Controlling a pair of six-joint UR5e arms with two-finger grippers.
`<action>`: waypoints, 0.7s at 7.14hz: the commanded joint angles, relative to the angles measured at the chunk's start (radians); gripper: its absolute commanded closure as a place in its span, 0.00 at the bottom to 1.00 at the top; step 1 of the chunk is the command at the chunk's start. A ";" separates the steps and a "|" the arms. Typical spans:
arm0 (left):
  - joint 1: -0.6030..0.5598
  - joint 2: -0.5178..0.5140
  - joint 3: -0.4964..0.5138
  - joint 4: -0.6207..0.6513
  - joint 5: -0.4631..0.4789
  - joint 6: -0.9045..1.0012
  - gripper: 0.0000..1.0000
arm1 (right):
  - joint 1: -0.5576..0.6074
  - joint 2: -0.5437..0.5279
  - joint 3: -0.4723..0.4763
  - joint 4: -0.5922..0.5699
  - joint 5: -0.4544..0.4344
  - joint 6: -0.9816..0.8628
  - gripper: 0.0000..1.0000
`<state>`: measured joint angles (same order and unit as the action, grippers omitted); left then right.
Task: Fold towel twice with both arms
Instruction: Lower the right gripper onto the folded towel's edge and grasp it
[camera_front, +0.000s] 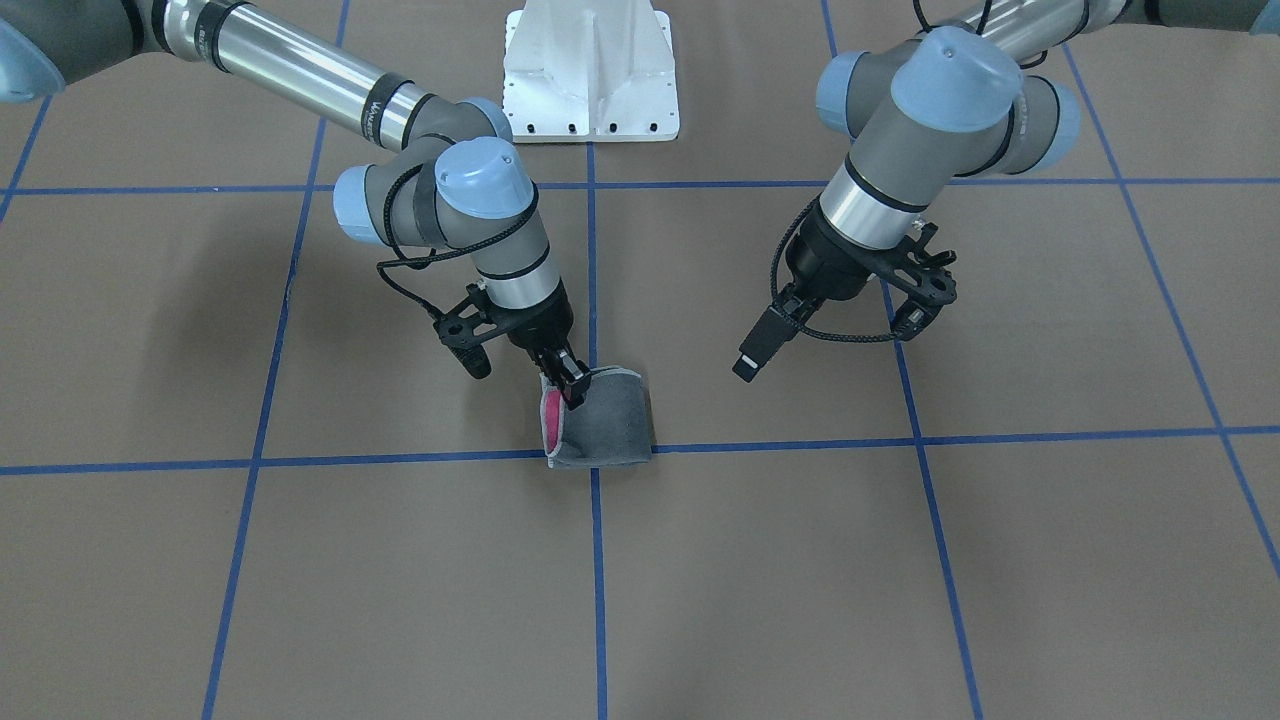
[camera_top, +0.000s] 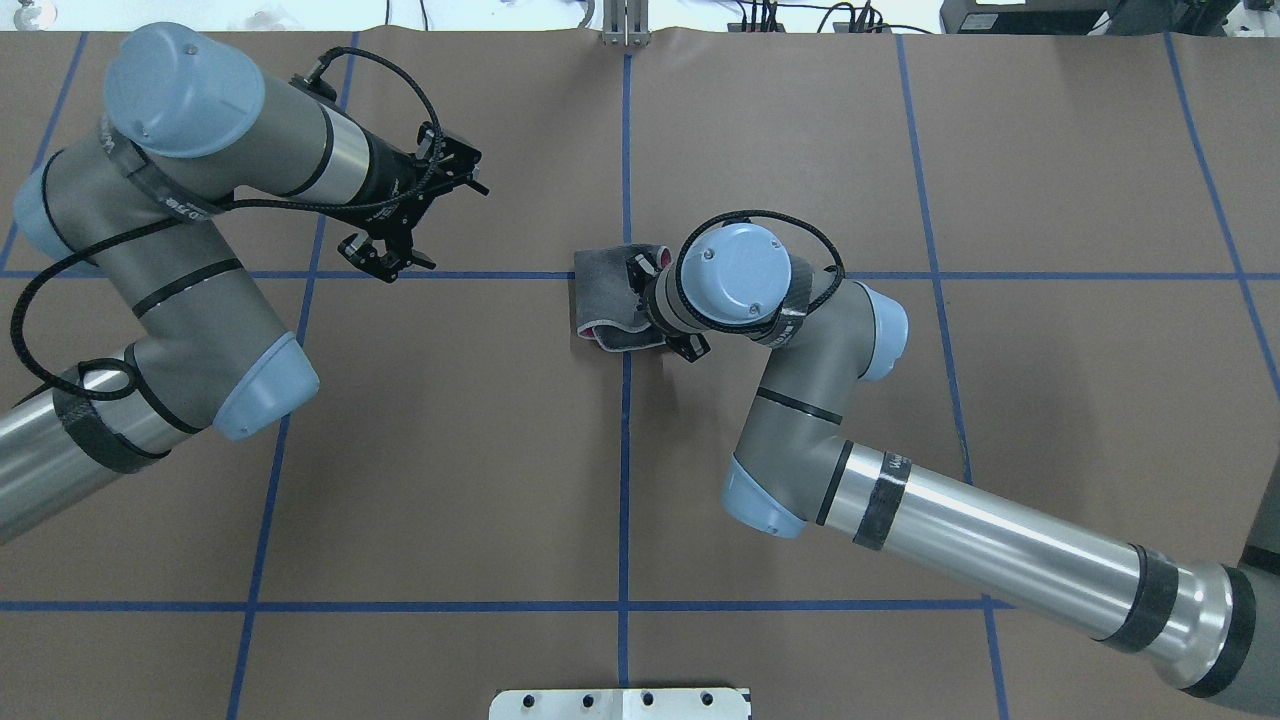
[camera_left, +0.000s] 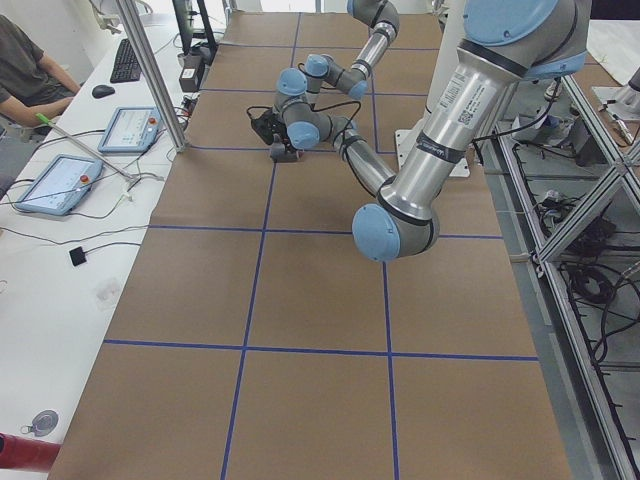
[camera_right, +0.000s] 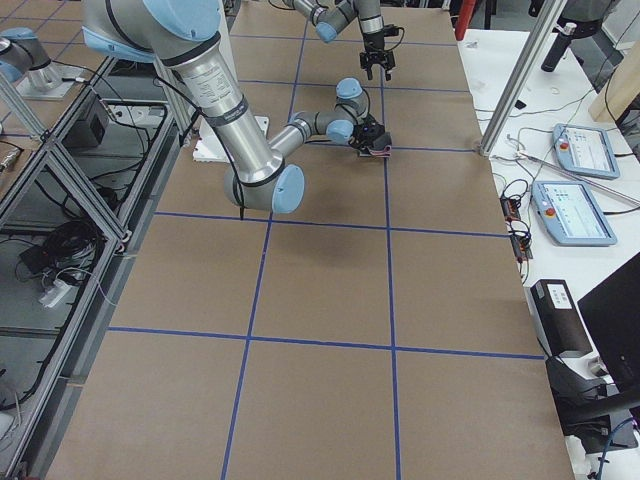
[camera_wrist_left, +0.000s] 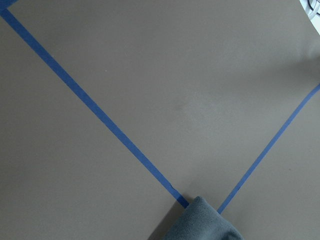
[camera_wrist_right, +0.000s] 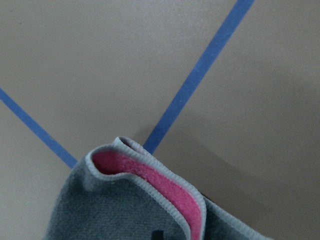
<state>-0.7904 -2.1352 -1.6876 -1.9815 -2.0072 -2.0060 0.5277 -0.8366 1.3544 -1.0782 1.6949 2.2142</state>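
The towel (camera_front: 610, 425) lies folded at a crossing of blue tape lines, dark grey face out, with a pink inner lip (camera_wrist_right: 150, 175) showing along its open edge. My right gripper (camera_front: 572, 388) points down at that edge and is closing on it. In the overhead view the right wrist covers part of the towel (camera_top: 605, 300). My left gripper (camera_top: 430, 218) hangs open and empty above the table, well to the side of the towel. The left wrist view shows only a grey corner of the towel (camera_wrist_left: 200, 225).
The white pedestal base (camera_front: 590, 80) stands behind the towel. Blue tape lines (camera_front: 930, 440) grid the brown table. A side bench with tablets (camera_left: 125, 128), a metal post (camera_left: 150, 75) and a seated person (camera_left: 25, 70) lies beyond the far table edge.
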 joint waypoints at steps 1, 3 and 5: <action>0.002 -0.023 0.019 0.006 0.001 -0.002 0.00 | 0.000 -0.030 0.044 -0.005 0.002 -0.002 0.63; 0.000 -0.029 0.019 0.006 0.001 -0.002 0.00 | -0.002 -0.029 0.037 -0.002 -0.003 0.001 0.63; 0.000 -0.029 0.019 0.006 0.001 -0.004 0.00 | -0.005 -0.024 0.035 0.000 -0.003 0.008 0.62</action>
<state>-0.7898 -2.1637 -1.6691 -1.9758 -2.0065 -2.0084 0.5253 -0.8627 1.3907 -1.0791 1.6924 2.2186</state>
